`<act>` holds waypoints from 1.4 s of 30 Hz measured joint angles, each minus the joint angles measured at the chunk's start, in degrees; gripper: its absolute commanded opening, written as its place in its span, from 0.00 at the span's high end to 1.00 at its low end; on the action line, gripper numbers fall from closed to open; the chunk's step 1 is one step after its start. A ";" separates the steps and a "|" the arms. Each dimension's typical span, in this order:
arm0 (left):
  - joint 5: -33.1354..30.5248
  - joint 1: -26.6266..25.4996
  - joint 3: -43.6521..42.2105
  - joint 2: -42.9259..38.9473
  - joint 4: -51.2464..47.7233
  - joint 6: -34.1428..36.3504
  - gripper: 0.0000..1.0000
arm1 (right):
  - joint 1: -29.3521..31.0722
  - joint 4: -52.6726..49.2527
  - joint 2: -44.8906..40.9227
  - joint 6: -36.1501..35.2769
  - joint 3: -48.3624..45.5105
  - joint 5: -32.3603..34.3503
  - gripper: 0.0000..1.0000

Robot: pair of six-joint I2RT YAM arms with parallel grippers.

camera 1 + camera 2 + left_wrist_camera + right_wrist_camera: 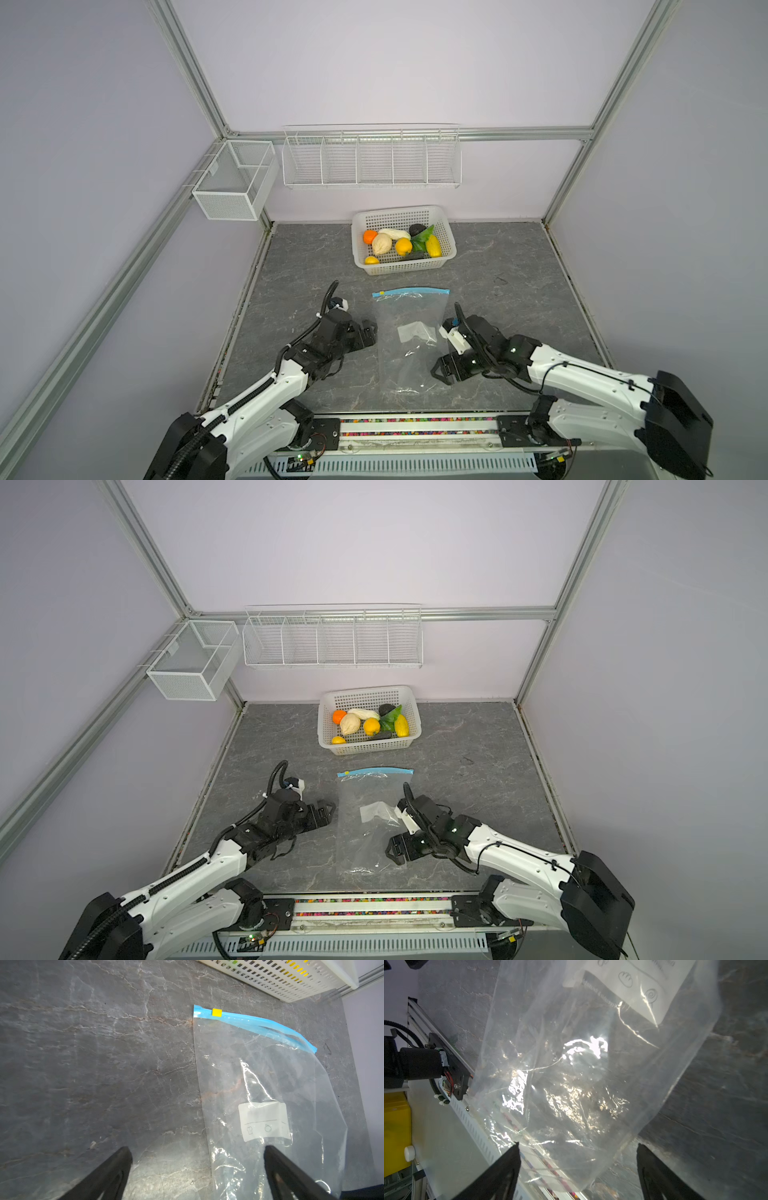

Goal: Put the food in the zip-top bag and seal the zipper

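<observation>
The zip-top bag (409, 345) (370, 825) lies flat and empty on the grey table, its white label patch (264, 1121) facing up. The light-blue zipper (411, 292) (259, 1024) runs along its far edge, with a yellow slider (217, 1012) near one end. The food (401, 243) (370, 725) sits in the white basket behind the bag: orange, yellow, cream and dark green pieces. My left gripper (371, 334) (197, 1151) is open at the bag's left edge. My right gripper (438, 372) (577, 1147) is open low at the bag's right edge, near its corner.
The white perforated basket (399, 268) (291, 980) stands at the back centre of the table. A wire rack (372, 160) hangs on the back wall and a mesh box (232, 183) on the left wall. A rail with a coloured strip (415, 426) runs along the front edge.
</observation>
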 measured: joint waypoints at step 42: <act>-0.83 1.14 10.29 -7.23 -18.80 -5.60 0.06 | 3.04 20.59 18.78 -4.09 16.26 1.31 0.08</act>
